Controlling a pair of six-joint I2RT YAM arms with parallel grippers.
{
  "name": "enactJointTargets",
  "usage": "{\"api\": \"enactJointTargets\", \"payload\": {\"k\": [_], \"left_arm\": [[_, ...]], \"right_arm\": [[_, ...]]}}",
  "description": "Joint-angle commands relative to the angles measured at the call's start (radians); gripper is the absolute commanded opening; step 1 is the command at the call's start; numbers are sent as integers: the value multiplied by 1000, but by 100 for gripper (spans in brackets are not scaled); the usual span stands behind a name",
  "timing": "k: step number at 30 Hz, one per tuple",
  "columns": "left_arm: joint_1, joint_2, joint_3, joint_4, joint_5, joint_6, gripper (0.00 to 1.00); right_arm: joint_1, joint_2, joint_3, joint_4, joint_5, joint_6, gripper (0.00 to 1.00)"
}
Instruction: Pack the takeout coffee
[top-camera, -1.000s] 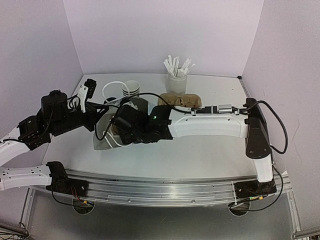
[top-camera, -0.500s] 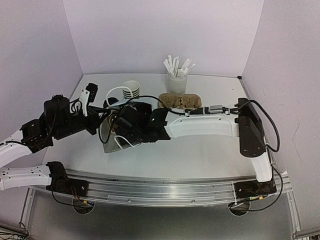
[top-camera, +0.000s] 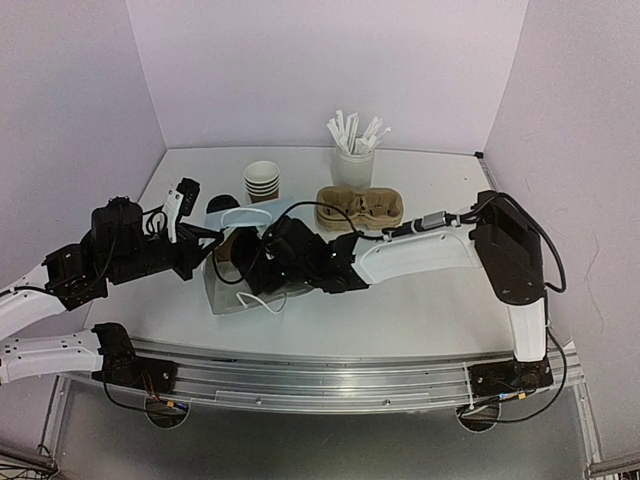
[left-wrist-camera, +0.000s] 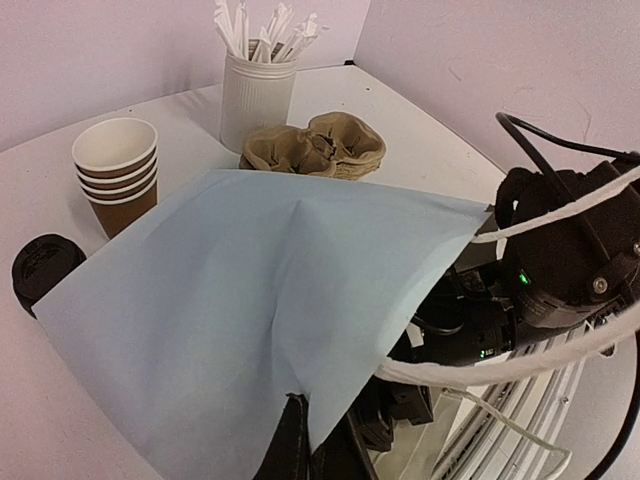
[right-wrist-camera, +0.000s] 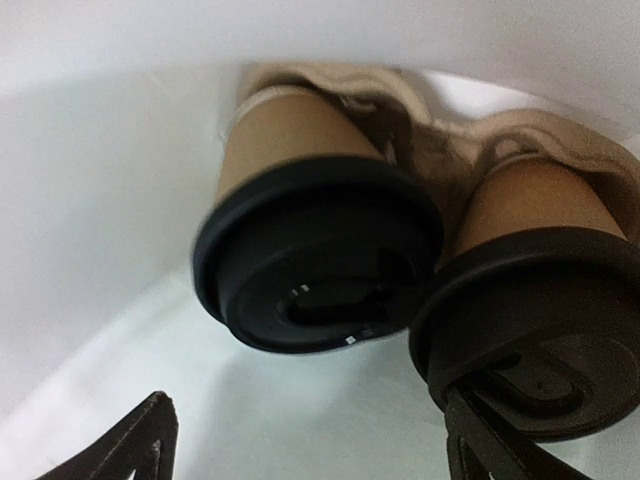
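Note:
Two takeout coffee cups, brown paper with black lids, stand side by side in a pulp carrier (right-wrist-camera: 430, 140) inside a pale bag. In the right wrist view the right cup is nearer and sits behind my right finger. My right gripper (right-wrist-camera: 305, 420) is open just in front of their lids, holding nothing. The pale blue bag (left-wrist-camera: 250, 300) fills the left wrist view, with my left gripper (left-wrist-camera: 305, 425) shut on its edge. From above, the bag (top-camera: 235, 290) lies between the two arms, and the right fingers are hidden inside it.
A stack of empty brown cups (top-camera: 262, 182) and a black lid (top-camera: 222, 204) sit behind the bag. Spare pulp carriers (top-camera: 360, 207) lie to the right of them. A white cup of wrapped straws (top-camera: 353, 160) stands at the back. The bag's white handles (left-wrist-camera: 560, 210) are loose at its front and back edges.
My right arm has drawn back to the right, still in the bag's mouth, with its jaws now apart. The bag has sagged lower toward the table's front. The left gripper keeps hold of the bag.

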Motion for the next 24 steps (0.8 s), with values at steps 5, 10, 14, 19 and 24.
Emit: {"api": "enactJointTargets", "payload": {"k": [5,10,14,19,24], "left_arm": [[2,-25,-7,23,62,-16,0],[10,-31,-9,28,64,-18,0],[27,-32,-2,12,36,-16,0],[41,-37,-9,10,22,-15,0],[42,-33,-10,8,12,-4,0]], "right_arm": [[-7,-33,87,137,-49,23,78],[-7,2,109,138,28,56,69],[1,-39,70,108,69,106,71],[12,-125,27,-29,163,128,73],[13,-177,7,-37,-50,82,87]]}}
